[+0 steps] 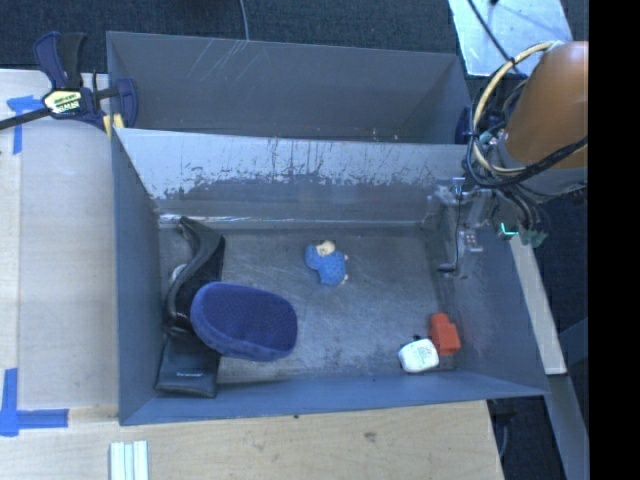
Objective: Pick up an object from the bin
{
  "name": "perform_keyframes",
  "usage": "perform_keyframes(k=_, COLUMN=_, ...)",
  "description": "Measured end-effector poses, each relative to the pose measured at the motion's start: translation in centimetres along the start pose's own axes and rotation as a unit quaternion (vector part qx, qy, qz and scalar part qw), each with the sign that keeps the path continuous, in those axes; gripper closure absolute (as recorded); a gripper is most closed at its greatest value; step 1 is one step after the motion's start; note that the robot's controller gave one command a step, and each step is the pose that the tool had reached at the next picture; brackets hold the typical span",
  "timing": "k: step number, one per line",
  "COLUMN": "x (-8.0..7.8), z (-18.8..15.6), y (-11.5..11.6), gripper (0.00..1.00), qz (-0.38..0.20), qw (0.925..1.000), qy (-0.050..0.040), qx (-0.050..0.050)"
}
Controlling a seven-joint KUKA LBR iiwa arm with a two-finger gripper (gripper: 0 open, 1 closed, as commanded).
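Well, from my seat I see the claw (452, 258) hanging low at the right wall of the bin (300, 183), about halfway along that wall. I cannot tell whether it is released or clenched. Above it are the arm's orange cover (548, 88) and a loop of cables (488, 153), out past the bin's right rim.

The things nearest the claw lie in the near right corner: a small red block (445, 332), and touching it on its left a white lump (418, 355). The red block sits a little toward the near edge from the claw, apart from it.

Near the middle of the floor lies a small blue toy (327, 265) with a pale bit on top. Along the left wall a dark blue oval pad (245, 320) rests against a black strap-like thing (196, 268).
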State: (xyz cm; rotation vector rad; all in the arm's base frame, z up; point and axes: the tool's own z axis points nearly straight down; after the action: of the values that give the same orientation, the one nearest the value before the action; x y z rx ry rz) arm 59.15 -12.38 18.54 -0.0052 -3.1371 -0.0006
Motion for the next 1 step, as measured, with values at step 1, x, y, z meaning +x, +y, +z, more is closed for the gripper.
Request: perform_keyframes(k=1, x=0.95, z=9.98, y=5.21, gripper=0.00, qz=0.000, qw=1.0000, qy=0.0003, qx=-0.001)
